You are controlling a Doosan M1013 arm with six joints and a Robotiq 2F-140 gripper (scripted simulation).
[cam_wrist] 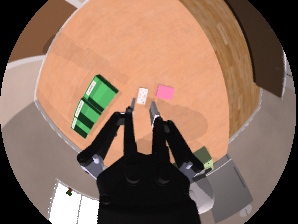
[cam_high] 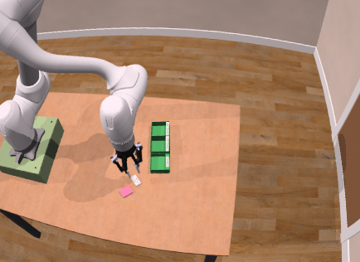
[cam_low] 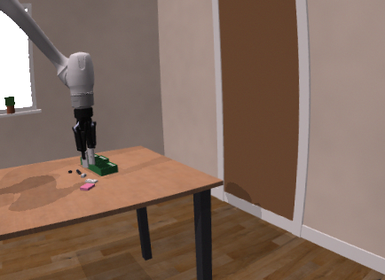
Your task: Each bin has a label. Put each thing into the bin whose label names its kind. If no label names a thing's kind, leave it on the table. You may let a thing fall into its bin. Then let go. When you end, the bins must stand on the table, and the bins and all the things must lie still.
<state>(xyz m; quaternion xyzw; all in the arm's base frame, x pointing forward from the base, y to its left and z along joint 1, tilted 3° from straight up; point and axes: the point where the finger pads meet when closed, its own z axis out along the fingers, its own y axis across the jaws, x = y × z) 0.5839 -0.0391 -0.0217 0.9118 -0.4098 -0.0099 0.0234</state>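
"Black linkages and smooth grey tips make up our gripper (cam_high: pixel 133 174) (cam_low: pixel 89 164) (cam_wrist: pixel 142 104). Do we have anything in it?"

"No, we see its fingers parted a little, grasping nothing. Near the tips, our flat white oblong (cam_high: pixel 136 180) (cam_low: pixel 91 181) (cam_wrist: pixel 143 95), dark-speckled, lies on the table."

"And beside that?"

"We've a plain pink slab (cam_high: pixel 126 191) (cam_low: pixel 87 186) (cam_wrist: pixel 165 92), also flat on the wood-toned table (cam_high: pixel 199 157) (cam_low: pixel 168 177) (cam_wrist: pixel 150 45)."

"Farther out?"

"Our green, boxy bins (cam_high: pixel 158 162) (cam_low: pixel 103 169) (cam_wrist: pixel 101 95) stand in a row, pale labels attached; we can't read them."
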